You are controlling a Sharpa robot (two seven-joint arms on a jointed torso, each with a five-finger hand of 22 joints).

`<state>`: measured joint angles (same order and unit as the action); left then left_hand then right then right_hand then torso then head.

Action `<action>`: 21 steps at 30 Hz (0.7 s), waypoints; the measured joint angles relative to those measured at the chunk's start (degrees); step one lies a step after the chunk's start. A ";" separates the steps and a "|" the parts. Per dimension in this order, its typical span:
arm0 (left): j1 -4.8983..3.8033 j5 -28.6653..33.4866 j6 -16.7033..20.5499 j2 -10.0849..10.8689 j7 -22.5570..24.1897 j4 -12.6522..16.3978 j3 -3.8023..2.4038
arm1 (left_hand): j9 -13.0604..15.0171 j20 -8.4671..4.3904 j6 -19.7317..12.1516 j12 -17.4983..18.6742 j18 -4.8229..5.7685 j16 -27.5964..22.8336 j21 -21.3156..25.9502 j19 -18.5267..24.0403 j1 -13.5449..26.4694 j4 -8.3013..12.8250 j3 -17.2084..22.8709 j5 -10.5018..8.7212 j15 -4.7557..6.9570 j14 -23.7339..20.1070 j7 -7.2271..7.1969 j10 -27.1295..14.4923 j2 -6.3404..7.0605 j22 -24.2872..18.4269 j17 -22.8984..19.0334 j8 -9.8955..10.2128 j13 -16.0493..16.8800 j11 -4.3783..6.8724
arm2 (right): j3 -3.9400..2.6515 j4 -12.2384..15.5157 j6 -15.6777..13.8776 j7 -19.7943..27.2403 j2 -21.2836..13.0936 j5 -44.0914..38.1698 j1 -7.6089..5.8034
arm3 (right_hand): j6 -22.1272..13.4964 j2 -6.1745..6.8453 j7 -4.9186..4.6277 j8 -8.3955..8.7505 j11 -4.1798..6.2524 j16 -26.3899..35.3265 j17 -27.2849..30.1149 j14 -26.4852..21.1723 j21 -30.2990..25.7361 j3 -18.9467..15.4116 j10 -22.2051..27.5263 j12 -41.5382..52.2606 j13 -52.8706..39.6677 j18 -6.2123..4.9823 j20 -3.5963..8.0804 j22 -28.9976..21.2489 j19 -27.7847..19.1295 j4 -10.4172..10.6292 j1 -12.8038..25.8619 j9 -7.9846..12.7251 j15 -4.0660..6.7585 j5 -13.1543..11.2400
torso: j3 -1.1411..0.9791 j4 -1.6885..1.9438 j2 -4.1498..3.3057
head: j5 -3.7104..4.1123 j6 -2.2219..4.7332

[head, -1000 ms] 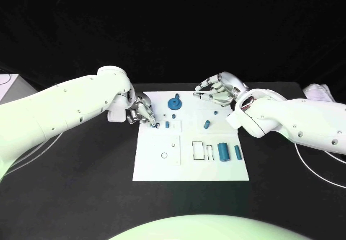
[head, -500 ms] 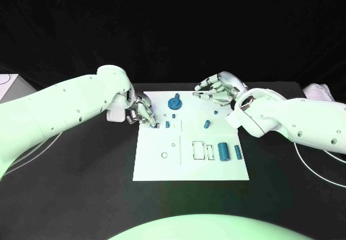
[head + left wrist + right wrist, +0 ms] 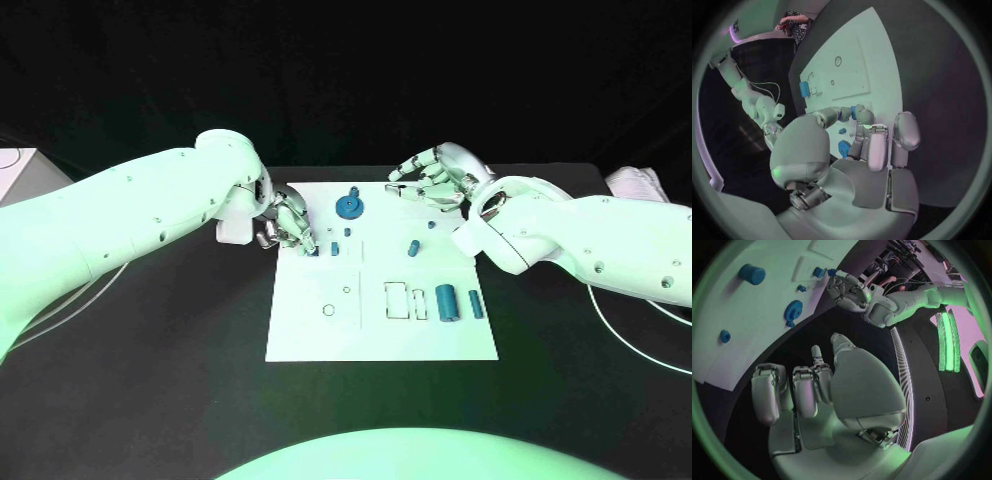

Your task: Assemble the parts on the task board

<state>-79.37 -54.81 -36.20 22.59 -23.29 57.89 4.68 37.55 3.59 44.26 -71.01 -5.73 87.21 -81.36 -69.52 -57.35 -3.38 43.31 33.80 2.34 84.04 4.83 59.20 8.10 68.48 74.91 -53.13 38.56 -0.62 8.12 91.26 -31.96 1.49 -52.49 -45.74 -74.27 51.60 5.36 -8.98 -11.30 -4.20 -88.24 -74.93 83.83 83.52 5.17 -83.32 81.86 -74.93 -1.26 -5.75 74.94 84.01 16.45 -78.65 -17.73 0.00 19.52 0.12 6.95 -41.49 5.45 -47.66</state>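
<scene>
Black table (image 3: 159, 330), dark backdrop. White board (image 3: 378, 330) lay mid-table, blue parts (image 3: 447, 299) on it. My left hand (image 3: 284, 225) pinched a small blue piece (image 3: 853, 111) at the board's left edge — my right hand (image 3: 433, 178) hovered at the far corner, fingers curled, holding nothing.

Small blue part (image 3: 316, 249) at left hand's (image 3: 283, 222) fingertips, largely hidden; grip unclear.

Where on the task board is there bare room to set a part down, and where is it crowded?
The task board is bare along its near edge, below the cylinders. The stretch left of the small ring outlines is also free. The far end is crowded: left hand, gear-like part, small pegs, right hand.
</scene>
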 measured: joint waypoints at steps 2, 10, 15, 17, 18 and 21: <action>0.00 0.15 -0.15 0.00 0.00 -0.04 0.00 | 0.00 0.00 0.00 0.00 0.00 0.00 0.00 0.00 0.00 0.00 0.00 0.00 0.00 0.00 0.00 0.00 0.00 0.00 0.00 0.00 0.00 0.00 | 0.00 0.00 0.00 0.00 0.00 0.00 0.00 | 0.00 0.00 0.00 0.00 0.00 0.00 0.00 0.00 0.00 0.00 0.00 0.00 0.00 0.00 0.00 0.00 0.00 0.00 0.00 0.00 0.00 0.00 | -0.02 -0.01 0.00 | 0.00 0.01; 0.00 0.38 -0.36 -0.38 -0.11 -0.45 0.01 | 0.00 0.00 0.00 0.00 0.01 0.00 0.00 0.00 0.00 0.00 0.00 0.00 0.00 0.00 0.00 0.00 0.00 0.00 0.00 0.15 0.09 -0.02 | 0.00 0.01 0.02 -0.01 0.01 -0.01 0.00 | 0.00 0.00 0.00 0.00 0.00 0.00 0.01 0.00 0.00 0.00 0.00 0.00 0.00 0.00 0.00 -0.01 0.00 0.00 0.00 0.00 0.00 0.00 | -0.03 -0.02 -0.02 | -0.01 0.09; -0.01 0.28 -0.36 -0.86 -0.20 -0.95 0.32 | 0.00 0.00 0.00 0.00 0.01 -0.01 0.00 0.00 0.00 0.00 0.00 0.23 0.00 0.00 0.00 0.00 0.00 0.00 0.00 0.15 0.10 -0.03 | 0.00 0.02 0.04 -0.02 0.01 -0.01 0.00 | 0.00 0.00 0.00 0.00 0.00 0.00 0.01 0.00 0.00 0.00 0.00 0.00 0.00 0.00 0.00 -0.01 0.00 0.00 0.00 0.00 0.00 0.00 | -0.02 -0.04 -0.08 | 0.04 0.02; -0.01 0.16 -0.36 -1.04 -0.25 -1.15 0.45 | -0.01 0.00 0.00 0.00 0.01 -0.01 0.00 0.00 0.00 0.00 0.00 0.24 0.00 0.00 0.00 0.00 0.00 0.00 0.00 0.15 0.10 -0.03 | 0.00 0.03 0.04 -0.02 0.01 -0.01 0.00 | 0.00 0.00 0.00 0.00 0.00 0.00 0.01 0.00 0.00 0.00 0.00 0.00 0.00 0.00 0.00 -0.01 0.00 0.00 0.00 -0.01 0.00 0.00 | -0.01 -0.04 -0.10 | 0.09 -0.04; -0.01 0.09 -0.36 -1.10 -0.27 -1.23 0.49 | -0.01 0.00 0.00 0.00 0.01 -0.01 0.00 0.00 0.00 0.00 0.00 0.25 0.00 0.00 0.00 0.00 0.00 0.00 0.00 0.15 0.09 -0.03 | 0.00 0.03 0.04 -0.03 0.01 -0.01 0.00 | 0.00 0.00 0.00 0.00 0.00 0.00 0.01 0.00 0.00 0.00 0.00 0.00 0.00 0.00 0.00 -0.01 0.00 0.00 0.00 -0.01 0.00 0.00 | -0.01 -0.04 -0.10 | 0.09 -0.08; -0.01 -0.07 -0.35 -1.27 -0.35 -1.53 0.57 | -0.02 0.00 -0.01 0.00 0.00 -0.01 0.00 0.00 0.00 0.00 0.00 0.25 0.00 0.00 0.00 0.00 0.00 0.01 0.00 0.17 0.09 -0.04 | 0.00 0.03 0.05 -0.03 0.02 -0.01 0.00 | 0.00 0.00 0.00 0.00 0.00 0.00 0.01 0.00 0.00 0.00 0.00 0.00 0.00 0.00 0.00 -0.02 0.00 0.00 0.00 -0.01 0.00 0.00 | 0.00 -0.04 -0.10 | 0.16 -0.18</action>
<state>-79.38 -54.88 -36.56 21.32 -23.64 56.35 5.25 37.52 3.59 44.26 -71.01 -5.73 87.20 -81.36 -69.52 -57.35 -3.38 43.31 34.05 2.34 84.04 4.83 59.21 8.10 68.49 74.91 -52.97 38.65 -0.66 8.12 91.29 -31.91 1.46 -52.46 -45.76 -74.27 51.60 5.36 -8.98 -11.30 -4.20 -88.24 -74.92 83.83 83.52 5.17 -83.32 81.86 -74.93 -1.26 -5.75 74.92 84.01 16.45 -78.65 -17.73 0.00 19.52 0.12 6.92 -41.59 5.62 -47.84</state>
